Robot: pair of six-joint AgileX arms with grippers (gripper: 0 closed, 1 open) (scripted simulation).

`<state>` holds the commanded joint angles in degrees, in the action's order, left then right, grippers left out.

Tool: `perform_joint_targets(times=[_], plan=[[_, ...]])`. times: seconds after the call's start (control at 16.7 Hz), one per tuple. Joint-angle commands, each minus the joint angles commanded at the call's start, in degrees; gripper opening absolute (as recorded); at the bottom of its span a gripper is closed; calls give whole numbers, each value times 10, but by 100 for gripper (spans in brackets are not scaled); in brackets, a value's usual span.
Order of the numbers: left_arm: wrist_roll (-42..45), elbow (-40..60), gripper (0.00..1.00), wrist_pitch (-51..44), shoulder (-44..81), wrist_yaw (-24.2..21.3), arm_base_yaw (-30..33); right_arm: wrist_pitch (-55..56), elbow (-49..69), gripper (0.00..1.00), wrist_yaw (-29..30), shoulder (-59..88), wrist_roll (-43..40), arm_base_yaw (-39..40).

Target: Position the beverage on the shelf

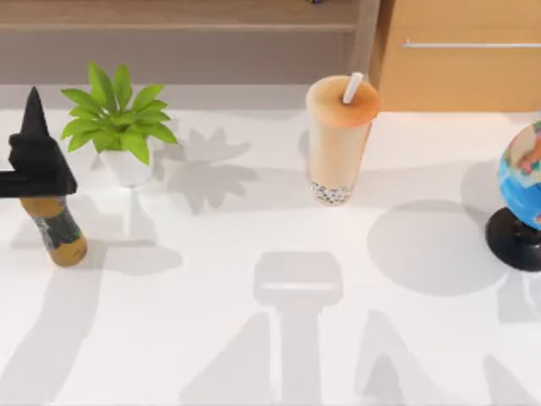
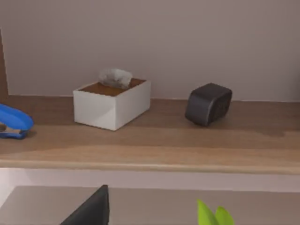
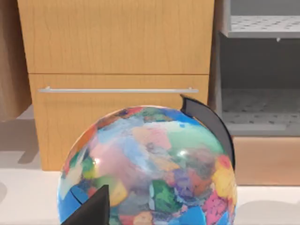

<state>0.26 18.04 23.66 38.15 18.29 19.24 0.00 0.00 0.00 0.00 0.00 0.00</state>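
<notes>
A: Where is the working pincer?

B: The left gripper (image 1: 35, 161) sits at the table's left edge, right over the small amber bottle (image 1: 57, 230). Whether its fingers are spread or pressed together, I cannot tell; the dark body hides them from above, and one black finger (image 2: 89, 211) pokes into the left wrist view.

A: And around it?

B: Just beside it stands the potted plant (image 1: 118, 127). Well apart from it, toward the middle of the table, the beverage (image 1: 338, 139) stands upright on the white table (image 1: 254, 338), straw up, nothing touching it. Beyond that, far from the pincer, the globe (image 1: 520, 194) sits at the right edge, and the right gripper (image 3: 91, 208) hangs just in front of it, one finger in sight, state unclear.

A: The shelf?

B: The shelf (image 2: 187, 140) runs ahead of the left gripper and above the table; it carries a tissue box (image 2: 111, 102), a dark rounded object (image 2: 208, 104) and a blue stapler (image 2: 13, 123), with open board between them.

A: So progress?

B: I judge nothing done yet: the cup is ungrasped and unlifted. Reaching, gripping, lifting and placing all remain.
</notes>
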Motion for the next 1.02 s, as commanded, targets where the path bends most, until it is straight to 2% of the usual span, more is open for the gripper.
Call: perform_joint_targets(times=[0.6, 0.84, 1.02], plan=[[4, 267, 100, 350, 635, 271, 285, 0, 0, 100, 0, 0, 0, 0], [5, 345, 100, 453, 824, 350, 368, 0, 0, 100, 0, 0, 0, 0], [6, 383, 100, 502, 911, 388, 408, 0, 0, 100, 0, 0, 0, 0]])
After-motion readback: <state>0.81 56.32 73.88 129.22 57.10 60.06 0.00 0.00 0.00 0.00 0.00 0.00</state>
